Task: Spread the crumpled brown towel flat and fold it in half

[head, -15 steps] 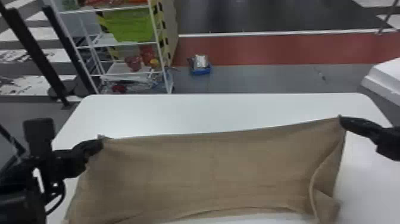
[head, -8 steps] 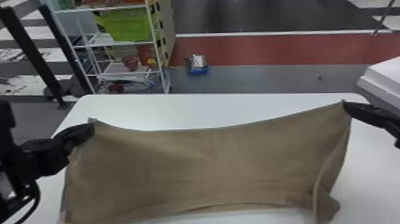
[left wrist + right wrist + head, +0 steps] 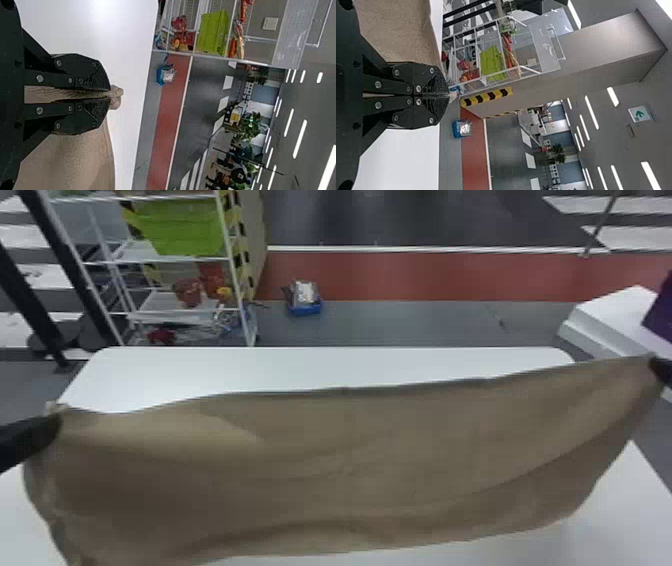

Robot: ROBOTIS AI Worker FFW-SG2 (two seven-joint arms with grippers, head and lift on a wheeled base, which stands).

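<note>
Your left end effector (image 3: 56,424) is clamping one upper corner of the brown towel (image 3: 350,465), fingers pinching cloth, above the left side of the white surface (image 3: 300,370). Your right end effector (image 3: 656,366) is gripping the other upper corner, fingers closing on a small tip of cloth, past the surface's right edge in the head view. Towel is stretching between both, hanging over the surface, lower edge sagging, some folds running across. White shelf rack (image 3: 227,265) is standing beyond the surface's far left; blue container (image 3: 305,309) is sitting on the floor beyond its far edge.
</note>
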